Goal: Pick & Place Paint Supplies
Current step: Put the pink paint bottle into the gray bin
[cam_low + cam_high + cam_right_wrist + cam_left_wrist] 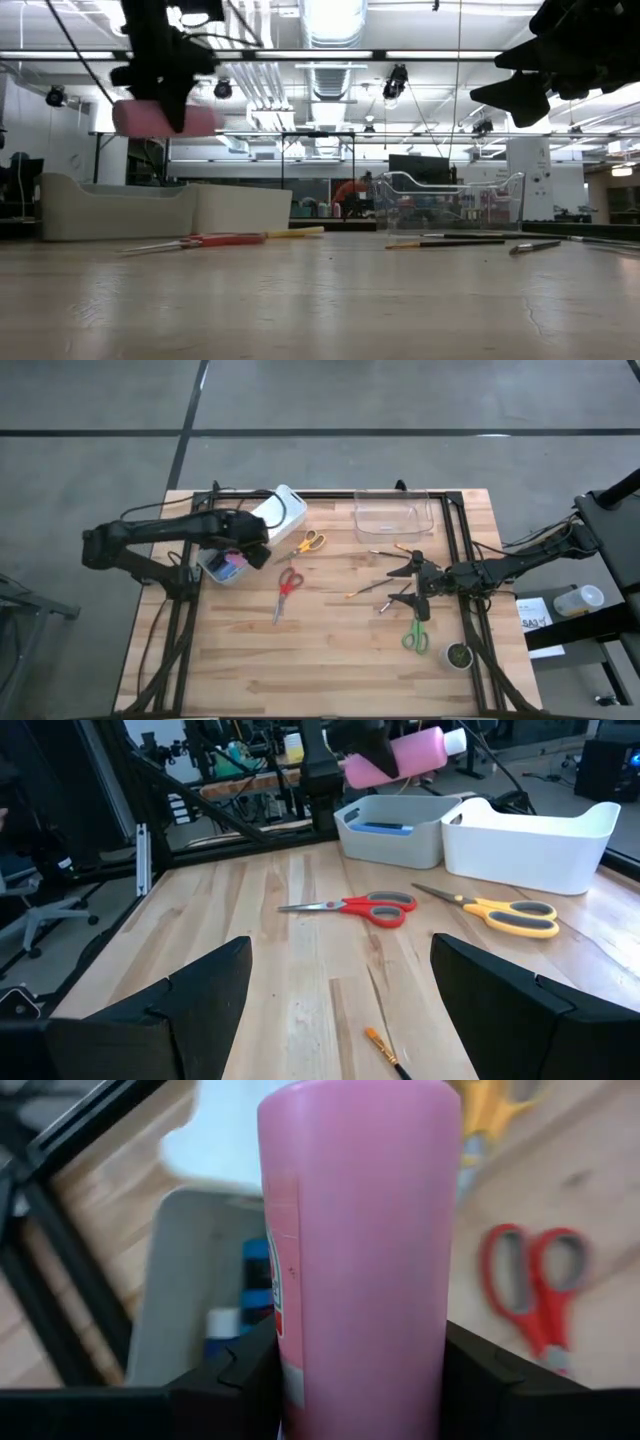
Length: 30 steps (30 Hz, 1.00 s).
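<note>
Pink bottle (355,1250) sits crosswise between the two dark fingers of the left gripper (252,547), one finger pressed to each side, so the jaws are clamped on its body; in the low view the bottle (165,118) hangs level in the air, well clear of the tabletop. From above, this gripper is at about ten o'clock on the table (330,660), over the small grey bin (390,828), where something blue and white already lies inside. A larger white bin (530,840) stands touching the grey one, toward twelve o'clock. Red scissors (287,586) lie near the table's middle, and yellow scissors (308,542) lie just beyond them, toward the white bin. Right gripper (404,582) hovers at about three o'clock with its jaws spread wide and nothing between them, above thin paintbrushes (370,588) lying on the wood. Green scissors (416,635) lie toward five o'clock, and a clear tray (392,515) stands at one o'clock.
</note>
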Each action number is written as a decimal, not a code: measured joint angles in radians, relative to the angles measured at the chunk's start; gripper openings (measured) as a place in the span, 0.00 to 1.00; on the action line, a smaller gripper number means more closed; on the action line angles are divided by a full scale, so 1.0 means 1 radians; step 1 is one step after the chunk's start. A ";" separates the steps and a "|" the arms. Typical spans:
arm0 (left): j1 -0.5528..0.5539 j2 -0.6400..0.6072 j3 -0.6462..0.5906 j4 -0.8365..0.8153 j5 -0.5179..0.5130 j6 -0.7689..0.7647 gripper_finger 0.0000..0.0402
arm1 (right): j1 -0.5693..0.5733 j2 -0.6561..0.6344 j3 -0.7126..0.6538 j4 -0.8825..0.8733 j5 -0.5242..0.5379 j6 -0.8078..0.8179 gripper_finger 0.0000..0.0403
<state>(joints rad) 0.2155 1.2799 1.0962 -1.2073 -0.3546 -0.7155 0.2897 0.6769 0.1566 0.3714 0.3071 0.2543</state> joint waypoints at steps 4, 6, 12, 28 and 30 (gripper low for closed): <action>0.083 -0.049 -0.053 -0.031 0.017 -0.013 0.48 | 0.000 0.000 0.000 0.000 0.000 0.000 0.76; 0.134 -0.051 -0.069 -0.048 0.046 -0.015 0.48 | 0.000 0.000 0.000 0.000 0.000 0.000 0.76; 0.242 -0.046 -0.131 -0.077 0.099 -0.015 0.48 | 0.000 0.000 0.000 0.000 0.000 0.000 0.76; 0.289 -0.046 -0.346 0.134 0.153 0.002 0.49 | 0.000 0.000 0.000 0.000 0.000 0.000 0.76; 0.299 -0.047 -0.354 0.133 0.163 0.001 0.52 | 0.000 0.000 0.000 0.000 0.000 0.000 0.76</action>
<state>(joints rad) 0.5150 1.2326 0.7418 -1.0742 -0.1915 -0.7149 0.2893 0.6769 0.1566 0.3714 0.3073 0.2543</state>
